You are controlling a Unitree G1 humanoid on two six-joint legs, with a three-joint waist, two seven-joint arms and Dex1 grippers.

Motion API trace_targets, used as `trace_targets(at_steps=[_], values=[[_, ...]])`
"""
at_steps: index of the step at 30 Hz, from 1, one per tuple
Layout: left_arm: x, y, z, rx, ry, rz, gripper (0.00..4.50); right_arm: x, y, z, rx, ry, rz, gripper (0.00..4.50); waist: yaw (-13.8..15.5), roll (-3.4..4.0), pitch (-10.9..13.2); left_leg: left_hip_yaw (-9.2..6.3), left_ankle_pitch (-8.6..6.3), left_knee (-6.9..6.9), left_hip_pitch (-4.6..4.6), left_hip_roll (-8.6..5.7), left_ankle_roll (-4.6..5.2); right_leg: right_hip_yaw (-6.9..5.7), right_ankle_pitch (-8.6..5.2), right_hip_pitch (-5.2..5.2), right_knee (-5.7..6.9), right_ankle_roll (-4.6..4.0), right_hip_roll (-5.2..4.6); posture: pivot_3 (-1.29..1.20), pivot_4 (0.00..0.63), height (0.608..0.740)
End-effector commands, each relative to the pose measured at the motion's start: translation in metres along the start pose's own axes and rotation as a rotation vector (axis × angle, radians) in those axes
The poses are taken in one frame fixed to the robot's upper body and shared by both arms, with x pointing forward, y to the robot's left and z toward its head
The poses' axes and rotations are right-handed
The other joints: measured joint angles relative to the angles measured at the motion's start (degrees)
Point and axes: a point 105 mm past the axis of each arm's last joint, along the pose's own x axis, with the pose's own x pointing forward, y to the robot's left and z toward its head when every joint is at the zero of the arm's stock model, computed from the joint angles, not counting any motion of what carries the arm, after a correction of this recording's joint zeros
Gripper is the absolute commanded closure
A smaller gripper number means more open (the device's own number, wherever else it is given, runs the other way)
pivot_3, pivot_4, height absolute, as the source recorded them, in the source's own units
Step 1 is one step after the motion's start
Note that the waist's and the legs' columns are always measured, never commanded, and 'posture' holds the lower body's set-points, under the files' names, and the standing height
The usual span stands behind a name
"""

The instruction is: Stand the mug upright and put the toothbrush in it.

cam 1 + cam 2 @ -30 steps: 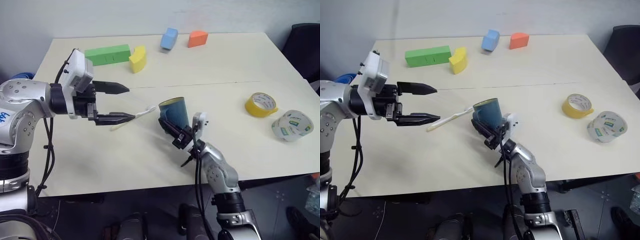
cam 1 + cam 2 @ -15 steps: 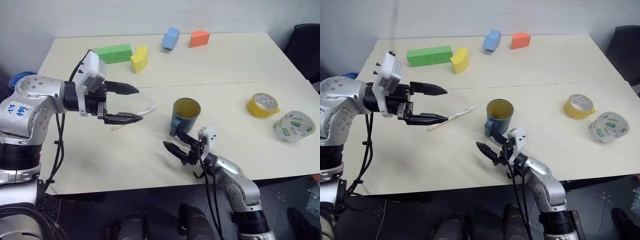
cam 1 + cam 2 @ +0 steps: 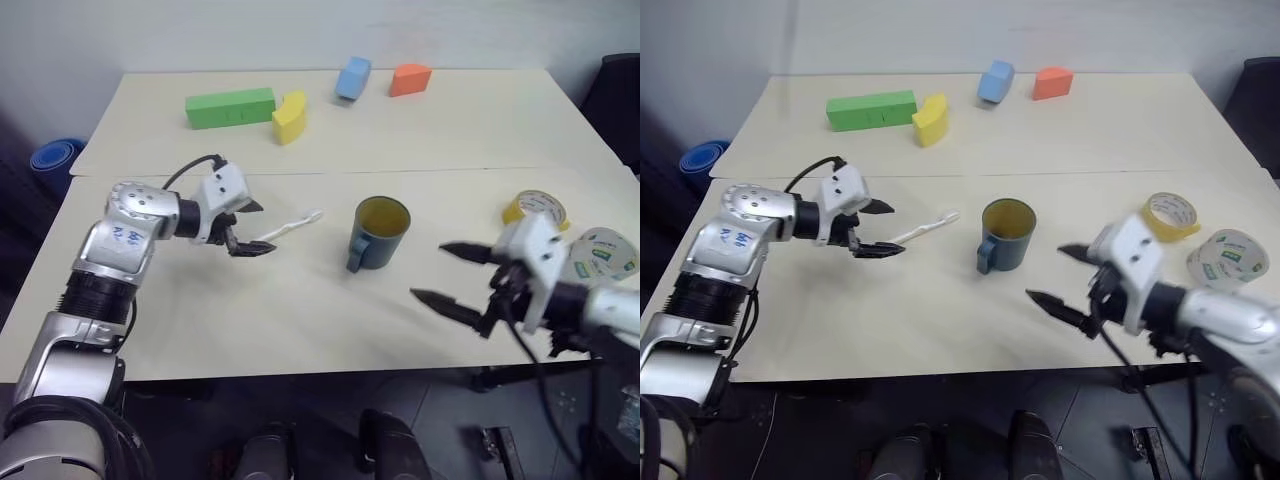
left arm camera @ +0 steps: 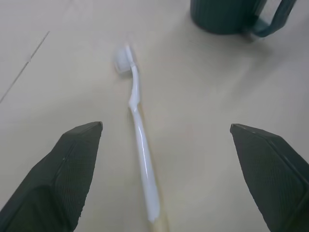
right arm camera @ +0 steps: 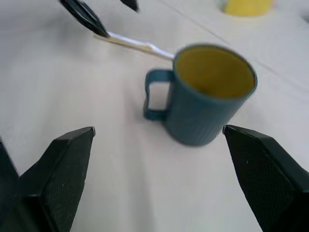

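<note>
Handwritten blue marks on L forearm shell, not legible; clear tape roll (image 3: 605, 254) has green print, unreadable. Mug (image 3: 380, 232) upright mid-table (image 3: 300, 320), yellow inside up, handle toward robot. Toothbrush (image 3: 290, 227) flat on table just L of mug, apart from it. L gripper (image 3: 247, 230) fingers spread wide, straddling handle end, no contact seen. R gripper (image 3: 450, 275) released, empty, R of mug. L wrist view: brush head (image 4: 123, 58) points toward mug. Yellow tape roll (image 3: 1171, 215) partly behind R hand.
</note>
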Motion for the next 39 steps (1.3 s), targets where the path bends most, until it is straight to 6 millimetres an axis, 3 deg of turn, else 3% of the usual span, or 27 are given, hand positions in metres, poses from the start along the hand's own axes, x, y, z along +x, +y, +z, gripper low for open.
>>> trace_targets(at_steps=[1,7,10,22,29,33,37,39], values=[[0.015,0.012,0.001,0.022,0.023,0.025,0.0,-0.013,0.011,0.028,-0.035,-0.016,0.108,0.11,0.5,-0.07,0.0,-0.01,0.0,0.0,0.0,0.0,0.0,-0.01,0.0,0.0,0.0,0.0,0.0,0.0,0.15,0.74],[0.038,0.019,-0.008,-0.007,0.076,0.022,0.0,-0.019,0.011,0.043,-0.076,-0.002,0.119,0.11,0.4,-0.49,0.0,0.09,-0.08,0.03,-0.09,-0.04,0.15,-0.07,0.02,0.0,-0.13,0.04,-0.08,0.0,0.15,0.74],[0.044,0.018,-0.006,-0.021,0.055,-0.01,0.54,-0.02,0.01,0.046,-0.077,-0.005,0.109,0.0,0.5,-0.56,0.0,0.1,-0.09,0.1,-0.1,-0.04,0.17,-0.07,0.03,0.02,-0.14,0.05,-0.09,0.0,0.15,0.74],[0.054,0.016,-0.002,-0.027,0.035,-0.025,4.25,-0.019,0.009,0.044,-0.089,0.025,0.07,0.0,0.4,-0.58,0.0,0.1,-0.09,0.17,-0.11,-0.02,0.17,-0.08,0.03,0.02,-0.09,0.04,-0.11,0.0,0.15,0.74],[0.04,0.028,0.006,-0.103,-0.038,0.03,4.32,-0.022,0.001,0.04,-0.012,0.006,-0.003,0.0,0.4,-0.59,0.0,0.09,-0.09,0.17,-0.12,-0.02,0.17,-0.08,0.03,0.01,-0.07,0.04,-0.11,0.0,0.15,0.74],[0.028,0.04,0.033,-0.221,-0.218,0.09,4.32,-0.025,-0.003,0.042,0.035,-0.049,-0.047,0.0,0.5,-0.62,0.0,0.06,-0.09,0.18,-0.15,-0.01,0.17,-0.1,0.03,0.01,-0.06,0.04,-0.11,0.0,0.15,0.74],[0.006,0.051,0.109,-0.44,-0.655,0.085,4.32,-0.031,-0.013,0.038,0.084,-0.085,-0.15,0.0,0.6,-0.66,0.0,-0.13,-0.09,0.24,-0.24,-0.01,0.17,-0.18,0.06,0.01,-0.01,0.1,-0.12,0.0,0.15,0.74],[0.002,0.044,0.139,-0.525,-0.787,0.022,4.32,-0.033,-0.017,0.034,0.109,-0.094,-0.19,0.0,0.8,-0.71,0.0,-0.26,-0.09,0.31,-0.28,-0.02,0.17,-0.22,0.07,0.03,0.03,0.12,-0.14,0.0,0.15,0.74]])
